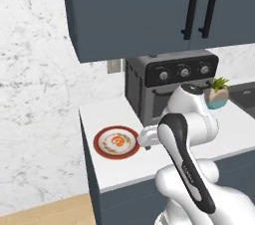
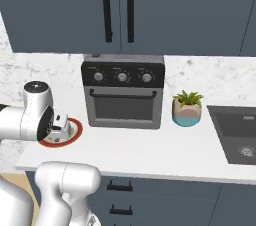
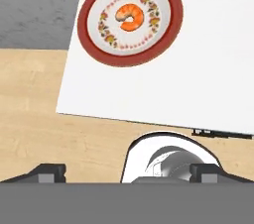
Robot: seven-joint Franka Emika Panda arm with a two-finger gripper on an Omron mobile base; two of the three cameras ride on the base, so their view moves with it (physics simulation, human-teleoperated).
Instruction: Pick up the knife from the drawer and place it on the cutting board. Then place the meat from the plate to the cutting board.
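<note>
The round plate point(image 3: 130, 61) with a red-brown rim sits near the counter's left end. On its white centre point(image 1: 105, 143) lies the meat point(image 3: 130, 17), a small curled orange piece point(image 1: 117, 141). My gripper point(image 1: 147, 146) hangs over the counter just right of the plate point(image 2: 76, 129), pointing down. Its fingertips point(image 3: 47, 171) stand far apart with nothing between them, so the gripper point(image 3: 128, 171) is open. The knife and the cutting board are out of view. Slate-blue drawer fronts point(image 2: 119, 186) under the counter are shut.
A dark toaster oven point(image 2: 123, 92) stands at the back of the counter, right of the plate. A potted plant point(image 2: 187, 109) and a sink point(image 2: 235, 132) lie further right. Upper cabinets point(image 1: 139, 10) hang overhead. The counter ends just left of the plate, with wooden floor point(image 3: 30, 89) below.
</note>
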